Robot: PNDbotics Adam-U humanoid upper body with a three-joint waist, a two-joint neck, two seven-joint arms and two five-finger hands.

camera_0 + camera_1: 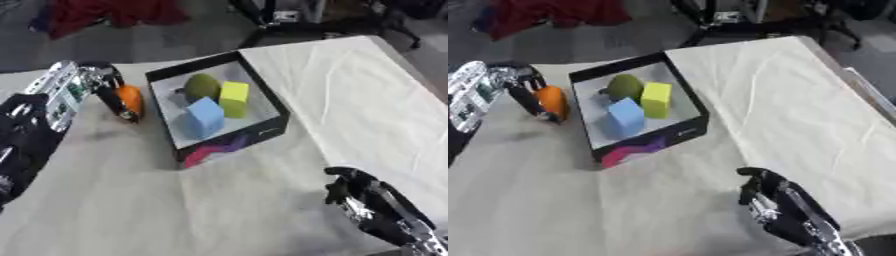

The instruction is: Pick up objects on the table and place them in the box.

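Pale cloth covers the table (350,100), corner cut off at right. Left hand (118,100) has fingers curled round an orange object (130,97), mostly hidden, just left of the black box (262,132). Inside: green lump (202,86), yellow block (234,98), blue block (205,117). Right hand (767,195) sits low right; its fingers are partly open.

The left robot hand (118,97) is black on a silver forearm; the right robot hand (765,192) is black with silver joints.
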